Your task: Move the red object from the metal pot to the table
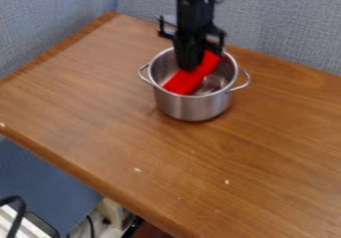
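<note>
The metal pot [194,95] stands on the table [107,113], toward its far side. My gripper [192,56] points down over the pot and is shut on the middle of the red object [186,74]. The red object hangs tilted, its lower end still inside the pot near the left wall. Part of its middle is hidden by the black fingers.
A blue-grey wall rises behind the table. The table's rounded front edge [80,182] runs diagonally at lower left, with the floor and some cables [20,220] below it. Bare wood lies in front of and to the left of the pot.
</note>
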Action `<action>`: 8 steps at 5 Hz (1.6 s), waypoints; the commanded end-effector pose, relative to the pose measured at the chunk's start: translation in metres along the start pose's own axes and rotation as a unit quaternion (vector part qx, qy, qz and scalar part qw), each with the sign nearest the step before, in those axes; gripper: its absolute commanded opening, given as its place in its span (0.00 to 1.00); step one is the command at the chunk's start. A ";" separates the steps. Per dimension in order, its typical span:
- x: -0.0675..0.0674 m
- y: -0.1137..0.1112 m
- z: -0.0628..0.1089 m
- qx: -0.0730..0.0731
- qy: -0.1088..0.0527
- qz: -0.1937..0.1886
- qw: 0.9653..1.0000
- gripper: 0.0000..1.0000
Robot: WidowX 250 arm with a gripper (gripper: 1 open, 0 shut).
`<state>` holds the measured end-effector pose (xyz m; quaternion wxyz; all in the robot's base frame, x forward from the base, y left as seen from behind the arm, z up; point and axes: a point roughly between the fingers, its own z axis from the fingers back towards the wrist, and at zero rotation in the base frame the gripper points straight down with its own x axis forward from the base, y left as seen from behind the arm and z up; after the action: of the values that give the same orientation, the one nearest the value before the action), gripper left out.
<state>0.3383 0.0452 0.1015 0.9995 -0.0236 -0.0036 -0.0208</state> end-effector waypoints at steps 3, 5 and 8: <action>-0.002 -0.012 0.109 -0.028 -0.116 -0.066 0.991 0.00; -0.023 -0.057 0.111 -0.024 -0.091 -0.175 0.980 0.00; -0.067 -0.067 0.085 -0.047 -0.017 -0.280 0.959 0.00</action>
<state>0.2692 -0.0211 0.1735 0.9496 -0.0764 0.0026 -0.3039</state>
